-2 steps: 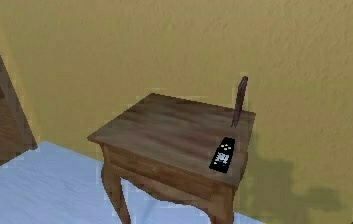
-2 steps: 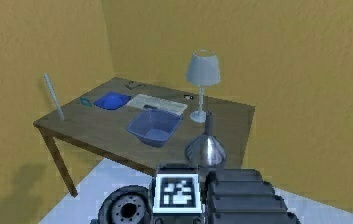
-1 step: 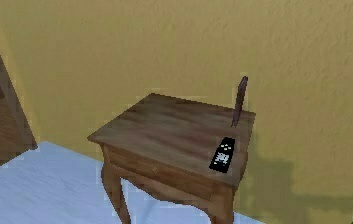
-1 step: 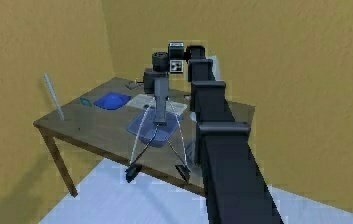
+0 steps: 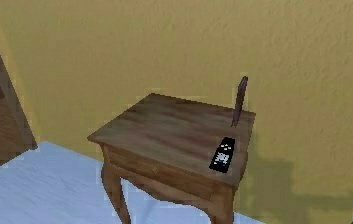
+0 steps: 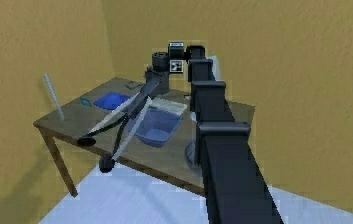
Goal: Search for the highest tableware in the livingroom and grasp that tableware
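My pincer (image 6: 152, 78) is seen toward the near edge of the wooden table (image 6: 74, 125) — whether it holds something I cannot tell, because things lie on the top behind it. A blue square bowl (image 6: 160, 126) sits about the table's middle, just beside my arm (image 6: 219, 130). A thin pale stick-like thing stands upright near the left corner. Ahead, a side table (image 5: 154, 125) carries a remote control (image 5: 224, 154) at its right edge.

Pale blue square-sided dish (image 6: 160, 127), shallow, sitting upright near the middle of the wooden tabletop (image 6: 70, 117), smaller bright blue dish (image 6: 111, 100) lying farther toward the arm side view's left, the two apart
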